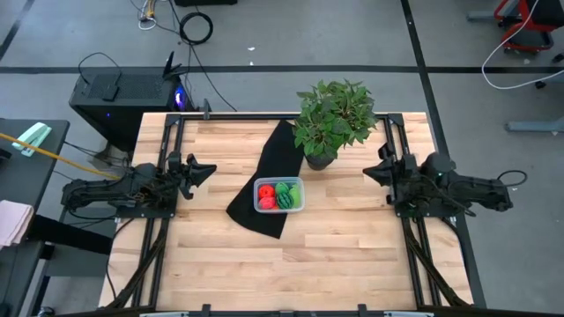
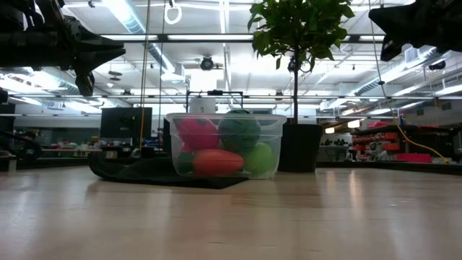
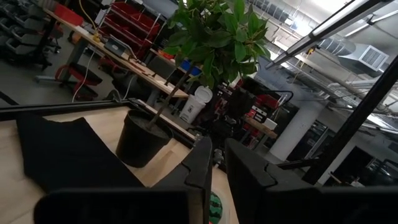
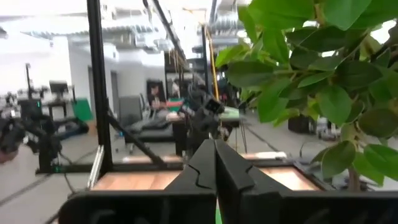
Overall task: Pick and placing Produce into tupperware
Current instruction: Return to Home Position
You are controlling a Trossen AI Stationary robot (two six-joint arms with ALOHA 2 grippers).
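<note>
**Produce in the box, both arms out at the table's sides**

The small clear plastic tupperware (image 1: 278, 208), rectangular with rounded corners and a bluish rim, sits near the middle of the light wooden table (image 1: 352, 255). It rests on the near end of a long black cloth (image 1: 264, 163). The toy produce lies inside it. The low view shows a knobbly pinkish-red fruit (image 2: 196, 133) and a dark green ball (image 2: 240, 130) on top. An orange-red piece (image 2: 216, 162) and a bright green piece (image 2: 258, 157) lie below them (anything further in the pile is hidden). From above, red pieces fill the box's left half and green ones its right.

A leafy green plant in a black pot (image 1: 333, 119) stands just beyond the box, near it but not touching.

The left gripper (image 1: 208, 170) hangs above the table's left side, well apart from the tupperware and pointing towards it. Its dark fingers (image 3: 200, 163) stand a narrow gap apart with nothing between them. The right gripper (image 1: 367, 172) hangs over the right side, just beside the plant's leaves. Its fingers (image 4: 202, 163) are pressed together and hold nothing.
</note>
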